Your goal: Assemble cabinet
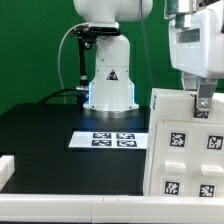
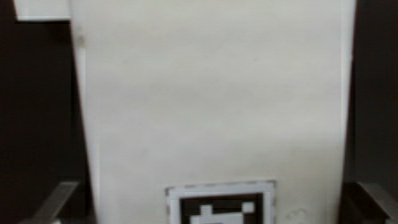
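The white cabinet body (image 1: pixel 185 140) stands at the exterior view's right and bears several black-and-white tags on its front face. My gripper (image 1: pixel 203 104) comes down from above onto its separate top piece. In the wrist view the white top piece (image 2: pixel 214 100) fills the space between my two dark fingers (image 2: pixel 57 203), one against each side of it, with one tag (image 2: pixel 222 207) showing between them. The gripper (image 2: pixel 214 205) is shut on the cabinet's top piece. The smaller panels and blocks are mostly out of view.
The marker board (image 1: pixel 112 139) lies flat on the black table in front of the white robot pedestal (image 1: pixel 108 85). A white piece (image 1: pixel 6 167) shows at the exterior view's left edge. A pale rail (image 1: pixel 80 207) runs along the table's front.
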Available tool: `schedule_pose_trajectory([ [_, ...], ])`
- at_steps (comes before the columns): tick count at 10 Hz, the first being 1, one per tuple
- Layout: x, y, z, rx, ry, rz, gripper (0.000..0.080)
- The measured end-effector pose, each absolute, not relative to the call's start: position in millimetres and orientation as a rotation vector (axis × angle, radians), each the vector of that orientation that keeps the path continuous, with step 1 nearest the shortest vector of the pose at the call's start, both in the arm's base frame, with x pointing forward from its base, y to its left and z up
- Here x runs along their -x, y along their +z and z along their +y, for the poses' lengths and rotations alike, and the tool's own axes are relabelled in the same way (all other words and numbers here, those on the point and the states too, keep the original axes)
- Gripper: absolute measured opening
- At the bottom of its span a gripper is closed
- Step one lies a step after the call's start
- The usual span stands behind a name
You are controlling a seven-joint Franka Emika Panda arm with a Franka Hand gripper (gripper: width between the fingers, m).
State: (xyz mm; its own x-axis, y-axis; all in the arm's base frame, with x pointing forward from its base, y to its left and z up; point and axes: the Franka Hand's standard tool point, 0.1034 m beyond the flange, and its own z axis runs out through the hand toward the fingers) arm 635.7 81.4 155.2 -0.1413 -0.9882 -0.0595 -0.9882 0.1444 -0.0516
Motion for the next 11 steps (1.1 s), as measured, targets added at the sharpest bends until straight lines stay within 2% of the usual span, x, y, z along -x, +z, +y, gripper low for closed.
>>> schedule_pose_trajectory([
  [5,-636.3,155.7,83.4,1.96,-0.003,2.35,0.0557],
  [6,-636.7,160.0,87.3,1.984,-0.006,2.321,0.0727],
  [7,-637.6,169.2,88.4,1.994,-0.012,2.294,0.0777],
  [9,-640.2,202.2,91.4,2.001,-0.024,2.23,0.0795],
  [10,-642.1,211.5,92.8,1.998,-0.025,2.218,0.0798],
  [11,-642.9,209.2,94.1,1.995,-0.02,2.22,0.0798],
])
